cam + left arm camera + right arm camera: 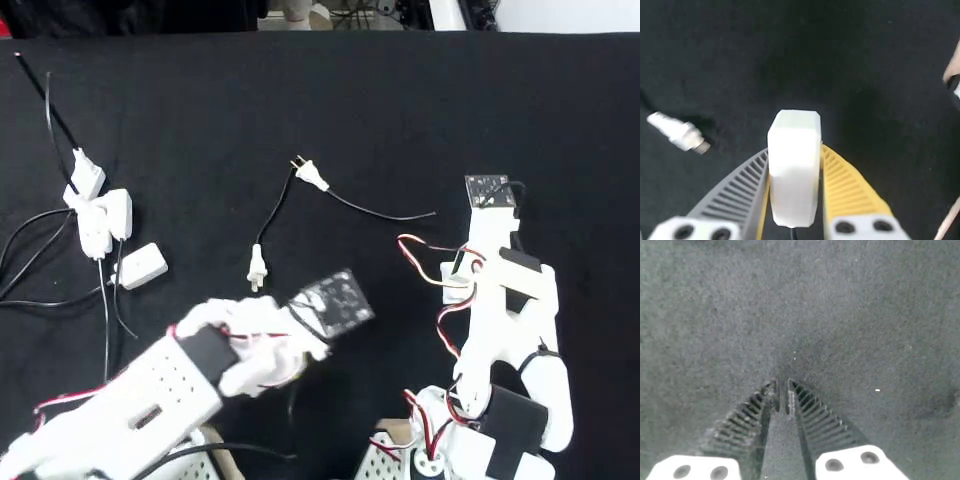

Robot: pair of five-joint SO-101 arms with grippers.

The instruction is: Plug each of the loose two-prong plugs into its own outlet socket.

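- While the left tool [795,150] clamps a white outlet socket [792,177] near centre, likely steadying it for mating, one two-prong plug [257,272] lies loose just beyond.
- The right tool [782,390], clenched on nothing, hangs over bare worktop [865,315] at right.
- A second plug [311,176] lies farther off.

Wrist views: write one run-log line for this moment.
left gripper: shut on white block | plug: on cloth nearby | right gripper: shut, empty
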